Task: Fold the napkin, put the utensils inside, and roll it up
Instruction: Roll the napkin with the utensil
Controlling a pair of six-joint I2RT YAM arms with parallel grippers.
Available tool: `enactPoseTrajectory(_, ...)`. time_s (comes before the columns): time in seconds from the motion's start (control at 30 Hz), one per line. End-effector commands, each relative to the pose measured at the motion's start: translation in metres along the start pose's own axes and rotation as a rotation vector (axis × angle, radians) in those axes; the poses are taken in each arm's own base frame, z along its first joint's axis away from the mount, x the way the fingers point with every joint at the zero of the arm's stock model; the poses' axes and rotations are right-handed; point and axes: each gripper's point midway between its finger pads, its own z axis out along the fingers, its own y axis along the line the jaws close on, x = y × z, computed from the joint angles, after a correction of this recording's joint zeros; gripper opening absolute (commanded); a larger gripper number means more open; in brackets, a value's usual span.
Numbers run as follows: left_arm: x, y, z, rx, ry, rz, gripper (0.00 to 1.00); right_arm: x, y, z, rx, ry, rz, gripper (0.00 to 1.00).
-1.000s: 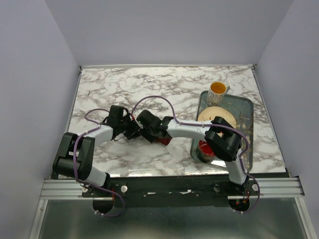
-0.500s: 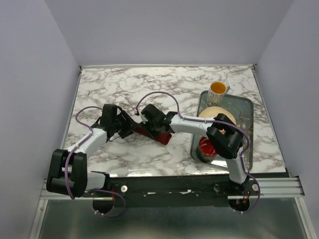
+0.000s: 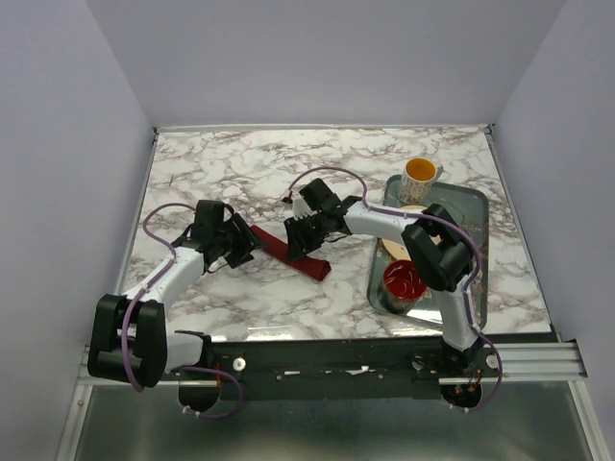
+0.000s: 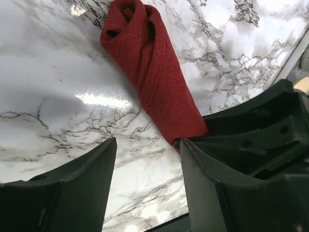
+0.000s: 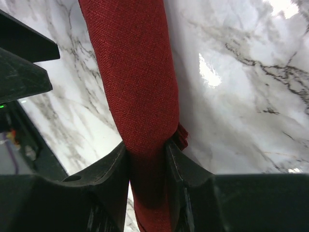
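Currently on the marble worktop (image 3: pixel 211 173): one maroon napkin (image 3: pixel 269 244), already a tight roll, lying between the two arms; no blue fork shows, so you cannot confirm it is inside. Right claw (image 5: pixel 146 147): narrow, pinching the roll across its width. Left claw (image 4: pixel 148 142): wide, holding nothing, just beside the roll; pinch lightly and squarely, and release only once the loose edge lies underneath.
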Motion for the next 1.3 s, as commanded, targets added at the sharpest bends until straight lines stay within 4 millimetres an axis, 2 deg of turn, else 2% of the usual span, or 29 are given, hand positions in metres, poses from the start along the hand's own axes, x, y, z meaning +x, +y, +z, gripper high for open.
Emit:
enactPoseTrajectory(0.0,-0.006,-0.011,0.001,0.029,0.009,0.013,0.64,0.014,0.013,0.009,-0.191,0.099,0.143,0.41)
enactPoseTrajectory(0.27,-0.001,-0.026,0.019,0.065,0.061,0.005,0.6,0.019,-0.003,0.015,-0.239,0.114,0.25,0.41)
enactPoseTrajectory(0.5,0.008,-0.027,0.032,0.077,0.1,-0.024,0.59,0.018,-0.012,0.016,-0.251,0.113,0.3,0.43)
enactPoseTrajectory(0.6,0.009,-0.026,0.031,0.072,0.084,-0.02,0.6,0.02,-0.011,0.017,-0.274,0.108,0.354,0.43)
enactPoseTrajectory(0.67,0.005,-0.025,0.027,0.067,0.047,-0.019,0.62,0.014,-0.007,0.016,-0.304,0.083,0.388,0.43)
enactPoseTrajectory(0.7,0.003,-0.026,0.026,0.066,0.036,-0.015,0.62,0.023,-0.008,0.017,-0.311,0.091,0.419,0.43)
enactPoseTrajectory(0.73,0.002,-0.026,0.025,0.068,0.031,-0.016,0.63,0.014,-0.004,0.015,-0.348,0.056,0.434,0.43)
enactPoseTrajectory(0.93,0.007,-0.02,0.031,0.044,0.054,-0.032,0.62,0.011,-0.003,0.013,-0.368,0.019,0.495,0.43)
enactPoseTrajectory(1.1,0.009,-0.02,0.037,0.041,0.066,-0.036,0.62,0.016,-0.006,0.015,-0.367,0.03,0.512,0.44)
enactPoseTrajectory(1.2,0.007,-0.027,0.042,0.062,0.072,-0.031,0.61,0.016,-0.008,0.015,-0.358,0.023,0.498,0.48)
enactPoseTrajectory(1.27,0.009,-0.028,0.047,0.056,0.083,-0.019,0.6,0.016,-0.009,0.012,-0.346,0.022,0.477,0.54)
